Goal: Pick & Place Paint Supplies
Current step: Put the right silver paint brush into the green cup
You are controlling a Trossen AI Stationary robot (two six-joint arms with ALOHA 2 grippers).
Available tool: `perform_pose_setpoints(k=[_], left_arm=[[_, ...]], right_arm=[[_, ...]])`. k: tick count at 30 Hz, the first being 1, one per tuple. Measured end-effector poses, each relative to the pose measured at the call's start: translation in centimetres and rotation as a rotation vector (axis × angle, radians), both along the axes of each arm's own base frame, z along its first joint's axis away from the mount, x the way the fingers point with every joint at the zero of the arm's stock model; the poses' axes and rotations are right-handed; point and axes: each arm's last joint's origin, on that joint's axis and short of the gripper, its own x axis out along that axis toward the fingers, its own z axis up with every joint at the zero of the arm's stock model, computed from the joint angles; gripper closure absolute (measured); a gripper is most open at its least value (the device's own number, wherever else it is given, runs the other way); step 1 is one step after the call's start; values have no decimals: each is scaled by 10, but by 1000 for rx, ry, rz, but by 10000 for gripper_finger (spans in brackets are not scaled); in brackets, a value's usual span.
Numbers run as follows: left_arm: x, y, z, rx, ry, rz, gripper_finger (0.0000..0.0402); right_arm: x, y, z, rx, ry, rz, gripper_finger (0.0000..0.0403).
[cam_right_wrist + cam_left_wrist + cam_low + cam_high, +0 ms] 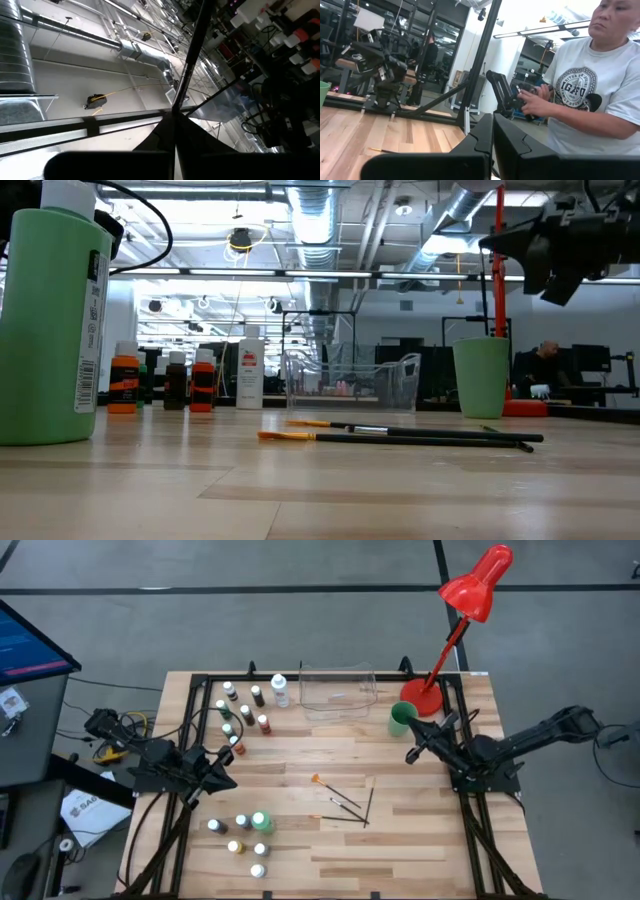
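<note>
Overhead, we saw the clear plastic tray (337,690) at the far edge of the wooden counter (400,830), and we placed everything else by it. Just beside the tray on the left arm's side stood a taller white bottle (279,690), and beyond that a scatter of tiny white-capped bottles (243,712), brown, red, orange and green among them. On the tray's other side stood the green cup (401,718), with the round base of the red lamp (471,602) just beside the cup. Well in front of the tray, towards the near edge, a few thin dark brushes (345,806) lay loosely crossed, one with an orange tip. Further from the tray still, towards the near left corner, we found the taller green bottle (261,823) among more small bottles, yellow and white ones included.

The left gripper (228,753) hung near the far scatter of bottles, well to the left of the tray, its jaws pressed together and holding nothing. The right gripper (413,754) hung in front of the green cup, jaws likewise together and empty. In the left wrist view, we saw a person (585,87) in a grey printed T-shirt beyond the counter's edge.
</note>
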Motion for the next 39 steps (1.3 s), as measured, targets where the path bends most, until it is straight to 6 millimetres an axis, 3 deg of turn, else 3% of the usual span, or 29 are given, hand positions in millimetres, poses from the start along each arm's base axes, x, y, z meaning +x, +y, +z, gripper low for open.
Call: perform_pose_setpoints(k=[39], left_arm=[[0, 0, 0, -2, -3, 0, 400]], right_arm=[[12, -17, -24, 217, 9, -77, 403]])
